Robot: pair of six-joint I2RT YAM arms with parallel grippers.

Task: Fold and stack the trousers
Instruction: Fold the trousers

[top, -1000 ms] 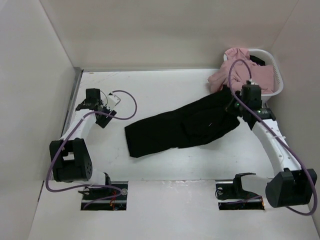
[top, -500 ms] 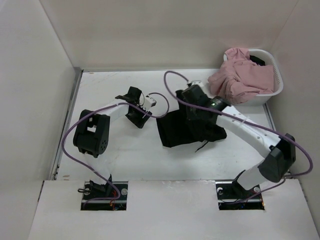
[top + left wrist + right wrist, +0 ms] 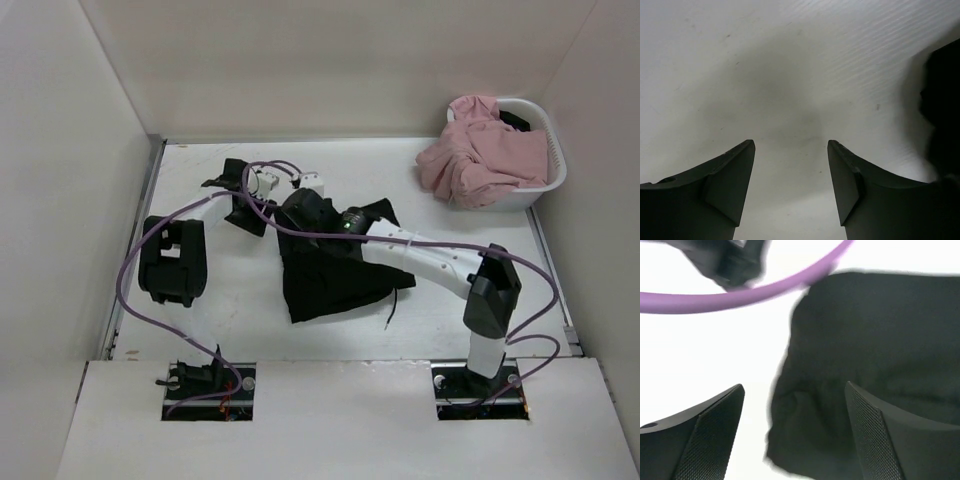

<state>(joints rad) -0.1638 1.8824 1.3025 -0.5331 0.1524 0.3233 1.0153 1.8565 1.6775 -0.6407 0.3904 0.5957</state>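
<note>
The black trousers [image 3: 338, 268] lie bunched in a folded heap at the table's middle, and a thin drawstring [image 3: 393, 311] trails off the heap's near right side. My right gripper [image 3: 299, 217] hovers over the heap's far left corner. In the right wrist view it [image 3: 795, 386] stands open above the trousers' edge [image 3: 865, 340], with nothing between its fingers. My left gripper [image 3: 238, 195] is just left of the heap. It [image 3: 791, 142] is open over bare table, with black cloth [image 3: 942, 105] at the right border of its view.
A white basket [image 3: 553, 152] at the far right corner holds a pile of pink cloth [image 3: 480, 150]. A purple cable [image 3: 740, 295] and part of the left arm cross the top of the right wrist view. Walls close in the table's left, far and right sides.
The right arm swept left across the table, dragging the long trousers over themselves into a compact heap. Its jaws then opened and let the cloth go. The left gripper shifted right, then slightly back left.
</note>
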